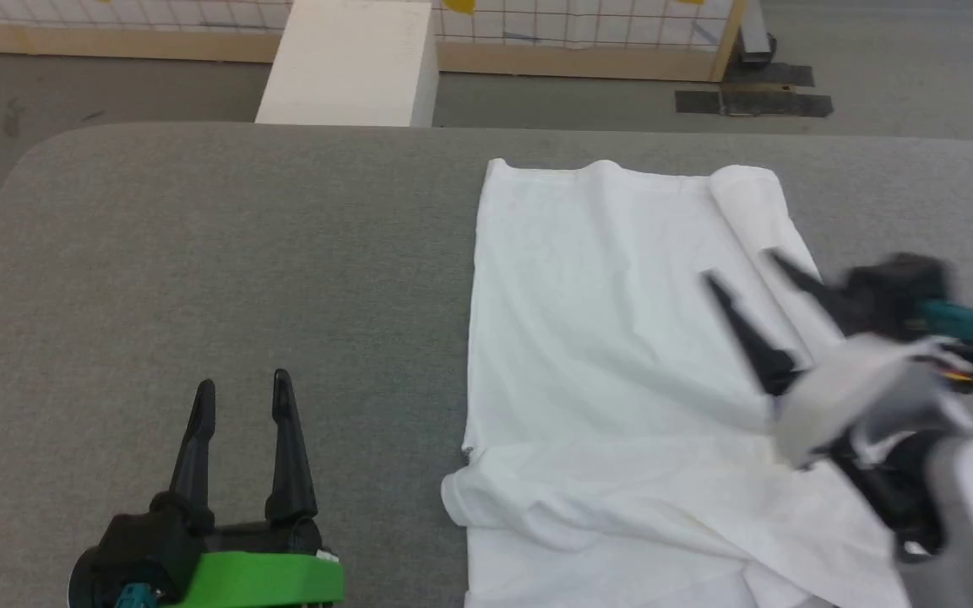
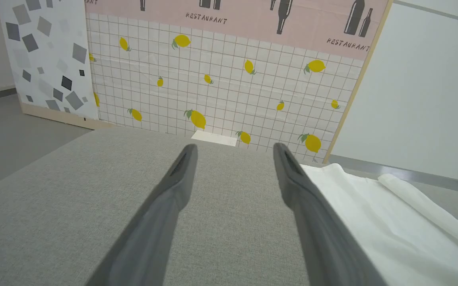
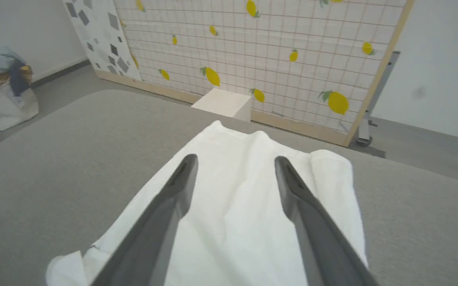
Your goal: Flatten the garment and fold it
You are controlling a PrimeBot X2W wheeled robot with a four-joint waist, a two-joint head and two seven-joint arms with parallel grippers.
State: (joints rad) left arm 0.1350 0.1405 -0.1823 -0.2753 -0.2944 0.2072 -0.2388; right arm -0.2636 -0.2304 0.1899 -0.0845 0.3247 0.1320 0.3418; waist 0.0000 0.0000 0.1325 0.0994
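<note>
At seven o'clock on the grey padded table (image 1: 199,253), nearest the head camera, the left gripper (image 1: 243,380) is hanging with its jaws spread and nothing between them. From five o'clock toward one o'clock the garment (image 1: 605,338) is lying as a long white strip, bunching at its near end, and the right gripper (image 1: 740,266) is hovering over its three-o'clock side, jaws wide apart, holding nothing. Beyond the table, at twelve o'clock, a white block (image 1: 351,63) is standing before a lemon-patterned panel (image 1: 579,21).
</note>
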